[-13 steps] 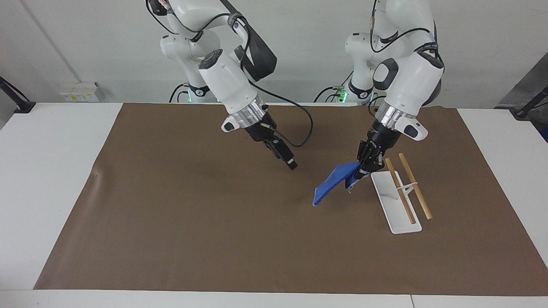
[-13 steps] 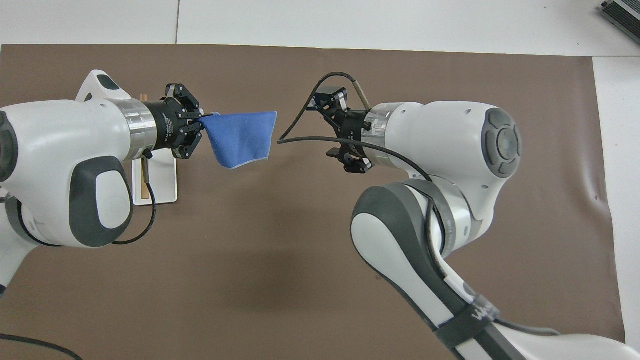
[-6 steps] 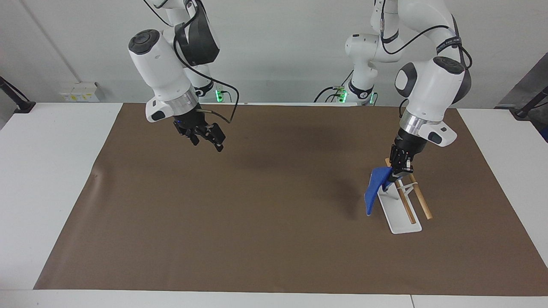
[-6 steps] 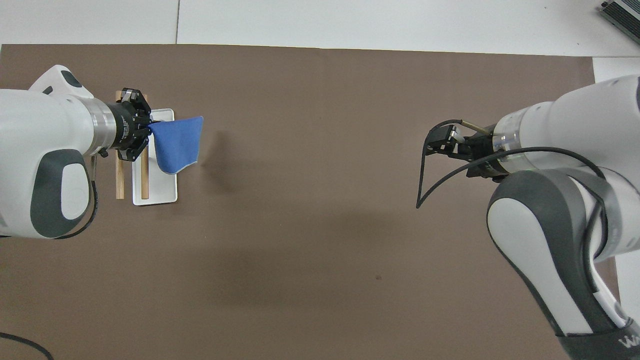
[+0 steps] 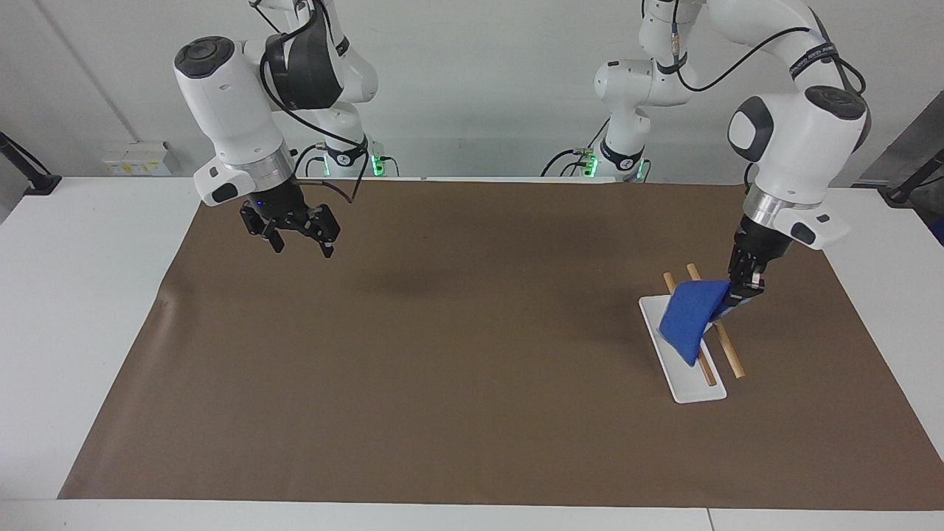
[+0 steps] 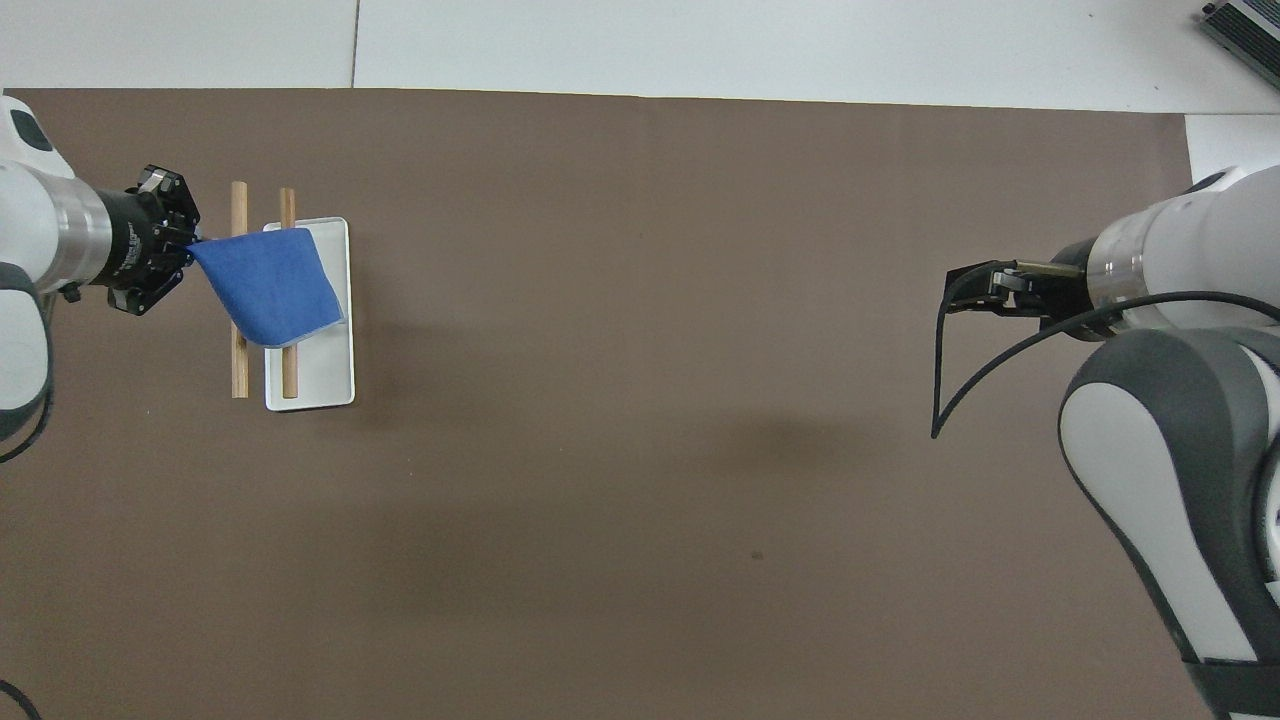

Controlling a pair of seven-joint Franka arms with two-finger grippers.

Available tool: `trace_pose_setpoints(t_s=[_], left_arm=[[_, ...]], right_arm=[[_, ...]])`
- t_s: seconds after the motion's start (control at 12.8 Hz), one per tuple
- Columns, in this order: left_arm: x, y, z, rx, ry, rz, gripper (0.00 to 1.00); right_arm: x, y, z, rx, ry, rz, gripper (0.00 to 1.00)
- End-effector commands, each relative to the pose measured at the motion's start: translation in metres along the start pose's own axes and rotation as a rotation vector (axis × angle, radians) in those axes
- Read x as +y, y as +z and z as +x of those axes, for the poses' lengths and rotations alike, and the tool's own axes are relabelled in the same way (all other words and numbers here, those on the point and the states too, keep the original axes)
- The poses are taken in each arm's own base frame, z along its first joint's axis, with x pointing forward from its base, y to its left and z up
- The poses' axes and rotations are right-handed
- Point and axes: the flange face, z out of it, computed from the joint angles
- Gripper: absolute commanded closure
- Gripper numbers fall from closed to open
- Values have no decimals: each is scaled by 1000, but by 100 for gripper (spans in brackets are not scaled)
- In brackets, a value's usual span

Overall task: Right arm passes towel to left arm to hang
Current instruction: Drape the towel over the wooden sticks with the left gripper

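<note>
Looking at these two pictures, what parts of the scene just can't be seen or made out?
- Facing view: the small bright blue towel covers the middle of the two wooden rails of the white-based rack; whether it touches them is unclear.
- Overhead view: the left gripper holds a towel corner; the picture's edge crops its arm.
- Overhead view: the right gripper, moving away, shows edge-on, jaws unreadable.

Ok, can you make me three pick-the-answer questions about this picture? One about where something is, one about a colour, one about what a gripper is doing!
1. Where is the towel?
A. draped over the rack's wooden bars
B. flat on the brown mat
C. in the right gripper

2. What colour is the towel?
A. red
B. blue
C. green

3. What is the right gripper doing?
A. holding a bar
B. pressing the mat
C. open, holding nothing

Answers: 1 A, it hangs across the bars from the left gripper; 2 B, bright blue cloth; 3 C, its fingers are apart in the air.
</note>
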Motion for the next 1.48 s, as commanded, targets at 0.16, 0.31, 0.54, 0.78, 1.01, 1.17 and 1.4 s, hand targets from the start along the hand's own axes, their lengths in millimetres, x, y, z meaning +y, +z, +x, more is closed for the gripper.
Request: trace_pose_setpoints(t_s=[0.16, 0.31, 0.54, 0.78, 1.01, 1.17, 1.4], left_arm=[[11, -3, 17, 78, 107, 22, 100], [5, 10, 15, 80, 202, 17, 100], [3, 21, 15, 88, 205, -3, 100], [1, 29, 15, 94, 207, -15, 100], [-1, 38, 17, 114, 244, -50, 100], [-8, 42, 34, 134, 268, -62, 100], [-22, 60, 43, 159, 335, -84, 100]], right_arm=[[9, -35, -2, 11, -53, -40, 0], [25, -43, -2, 9, -28, -46, 0], [35, -59, -1, -7, -10, -51, 0], [49, -68, 1, -13, -5, -68, 0], [46, -67, 0, -18, -7, -65, 0], [46, -63, -2, -33, -7, -68, 0], [47, -59, -5, -57, -8, -72, 0]])
